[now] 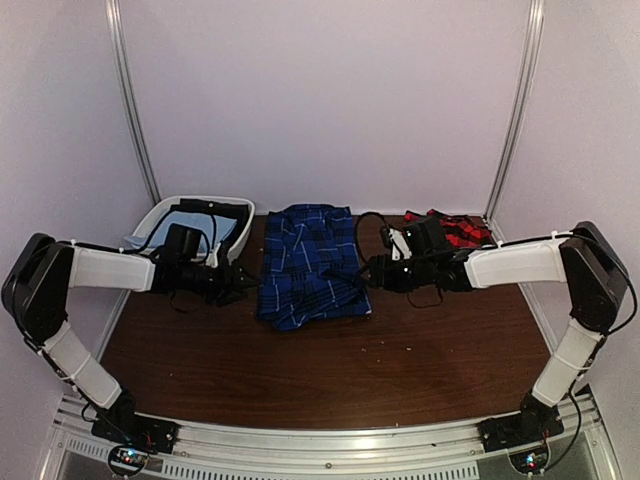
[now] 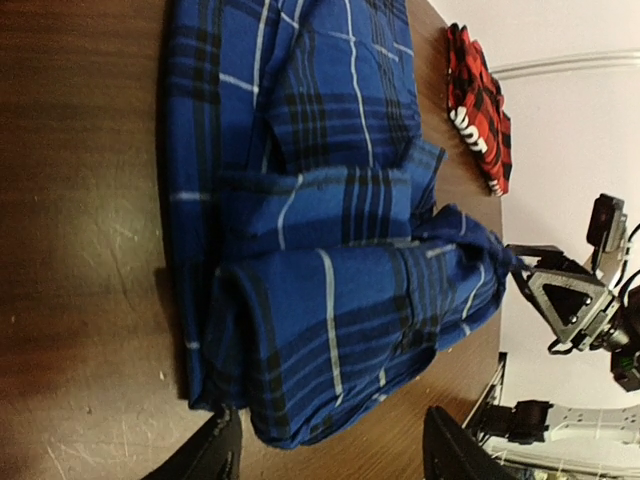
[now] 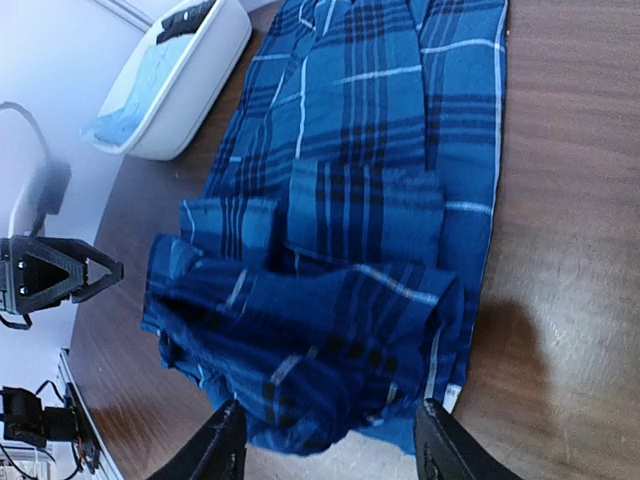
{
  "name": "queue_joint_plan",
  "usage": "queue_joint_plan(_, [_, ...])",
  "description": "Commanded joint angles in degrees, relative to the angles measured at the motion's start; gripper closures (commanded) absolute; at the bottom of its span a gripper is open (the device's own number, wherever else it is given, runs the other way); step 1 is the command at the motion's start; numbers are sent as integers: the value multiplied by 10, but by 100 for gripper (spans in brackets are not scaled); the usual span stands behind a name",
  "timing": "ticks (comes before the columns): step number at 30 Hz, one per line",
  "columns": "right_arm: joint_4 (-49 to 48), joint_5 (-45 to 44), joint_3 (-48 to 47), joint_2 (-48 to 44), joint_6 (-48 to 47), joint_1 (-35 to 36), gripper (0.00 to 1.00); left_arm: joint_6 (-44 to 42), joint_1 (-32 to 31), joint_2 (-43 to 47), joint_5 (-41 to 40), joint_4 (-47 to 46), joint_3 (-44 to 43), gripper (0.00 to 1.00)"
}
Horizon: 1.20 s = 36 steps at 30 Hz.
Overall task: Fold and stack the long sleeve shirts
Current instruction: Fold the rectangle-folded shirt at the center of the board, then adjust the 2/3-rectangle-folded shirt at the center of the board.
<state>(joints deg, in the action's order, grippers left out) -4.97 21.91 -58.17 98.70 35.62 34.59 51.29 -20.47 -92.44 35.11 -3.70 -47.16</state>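
Top view only: both arms whole, reaching in from either side, and the full brown table (image 1: 330, 370) with a white basket (image 1: 165, 210) at its far left corner.
Left wrist view only: the near fold of the blue plaid shirt (image 2: 330, 250) up close, rolled into a thick bundle, with the red-and-black shirt (image 2: 478, 105) beyond it at the far table edge.
Right wrist view only: the basket's side and what it holds, a light blue cloth (image 3: 135, 95) and a black garment (image 3: 190, 18).
Left arm (image 1: 110, 268): bent at the elbow, forearm level and pointing inward to the shirt's left edge.
Right arm (image 1: 515, 265): mirrors it, forearm level and pointing inward to the shirt's right edge.
Left gripper (image 1: 242, 285): released, its two fingers spread wide, with the bundle's edge just ahead of them and nothing pinched.
Right gripper (image 1: 365, 272): released too, fingers spread wide at the opposite edge of the bundle, gripping no cloth.
Blue shirt, place: middle of the table, between the two grippers.
Blue shirt, look: dark blue with black bands and thin white lines; far part lies flat, near part is folded over in loose, uneven layers, with a corner poking out on the right arm's side.
Red shirt, place: far right corner of the table, well apart from the blue one.
Red shirt, look: folded into a small rectangle.
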Motion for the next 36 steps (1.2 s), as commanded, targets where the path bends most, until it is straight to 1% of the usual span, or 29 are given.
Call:
queue_joint_plan(1, [37, -87, 46, -43, -53, 38, 45, -51, -37, 57, -46, 57, 44, 41])
queue_joint_plan(4, [30, -114, 78, -64, -55, 63, 51, -60, -74, 87, -82, 73, 71, 47])
queue_joint_plan(7, [29, -140, 94, -74, -57, 93, 55, -58, -117, 88, -99, 75, 81, 53])
queue_joint_plan(10, [18, -132, 89, -61, -56, 117, 57, -52, -148, 66, -115, 72, 72, 57])
queue_joint_plan(14, [17, -130, 63, -21, -55, 129, 60, -47, -185, 25, -136, 69, 39, 63])
queue_joint_plan(19, [29, -131, 8, 29, -61, 130, 61, -45, -203, -37, -148, 75, -12, 71])
queue_joint_plan(23, [60, -151, -56, 62, -70, 129, 62, -54, -204, -73, -170, 108, -72, 78])
queue_joint_plan(28, [96, -166, -145, 107, -85, 112, 62, -79, -194, -104, -204, 155, -177, 80])
queue_joint_plan(31, [102, -166, -185, 130, -91, 89, 61, -94, -168, -135, -212, 171, -237, 82])
queue_joint_plan(36, [127, -155, -267, 183, -105, 54, 61, -111, -114, -192, -190, 188, -344, 82])
